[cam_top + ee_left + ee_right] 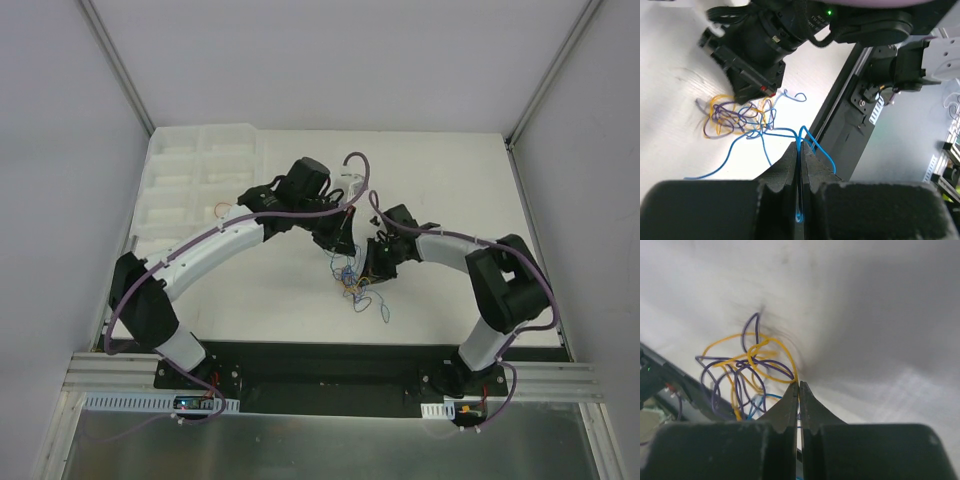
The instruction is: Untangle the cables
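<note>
A small tangle of thin cables (355, 283) in blue, yellow and purple lies on the white table between the two grippers. My left gripper (801, 146) is shut on a blue cable (785, 131) that runs from the bundle (737, 115) into its jaws. My right gripper (799, 385) is shut on a yellow cable (771, 346) at the bundle's edge, with purple loops (740, 375) beside it. In the top view the left gripper (341, 244) and right gripper (375, 268) sit close together over the tangle.
A white compartment tray (200, 180) stands at the back left. A black base rail (330, 365) runs along the near edge. White walls enclose the table. A loose blue strand (380, 310) trails toward the front.
</note>
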{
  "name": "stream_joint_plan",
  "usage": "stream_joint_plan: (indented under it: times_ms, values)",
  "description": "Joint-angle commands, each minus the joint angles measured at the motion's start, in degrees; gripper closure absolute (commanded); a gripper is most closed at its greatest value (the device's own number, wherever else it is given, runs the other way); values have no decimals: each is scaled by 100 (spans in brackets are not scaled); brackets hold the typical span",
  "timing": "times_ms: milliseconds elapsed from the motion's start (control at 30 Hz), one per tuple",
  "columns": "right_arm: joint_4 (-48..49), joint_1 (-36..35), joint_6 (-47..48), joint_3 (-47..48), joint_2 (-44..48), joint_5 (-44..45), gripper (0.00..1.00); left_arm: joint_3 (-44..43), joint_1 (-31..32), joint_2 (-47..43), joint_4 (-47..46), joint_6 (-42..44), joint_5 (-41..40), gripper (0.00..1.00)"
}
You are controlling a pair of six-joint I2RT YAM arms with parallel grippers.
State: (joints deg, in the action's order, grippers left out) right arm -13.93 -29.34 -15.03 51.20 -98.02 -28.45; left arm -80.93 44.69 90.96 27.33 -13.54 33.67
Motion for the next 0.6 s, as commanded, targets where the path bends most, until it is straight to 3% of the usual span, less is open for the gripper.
stream_joint_plan:
  times_ms: [0,200,400,567]
  values:
    - [-697,629,140,-48,721,1287,99,-441,40,-596,-9,-61,-640,100]
    - [-1383,1650,237,-224,1337,2228,100,-608,14,-1211,115,-44,-2099,100]
    - [-1753,2046,281,-268,1671,3178,99,-907,-65,-1853,167,-17,-3751,100]
    - [-1955,2169,298,-321,1926,3802,99,-1241,-302,-2055,273,-87,-4211,100]
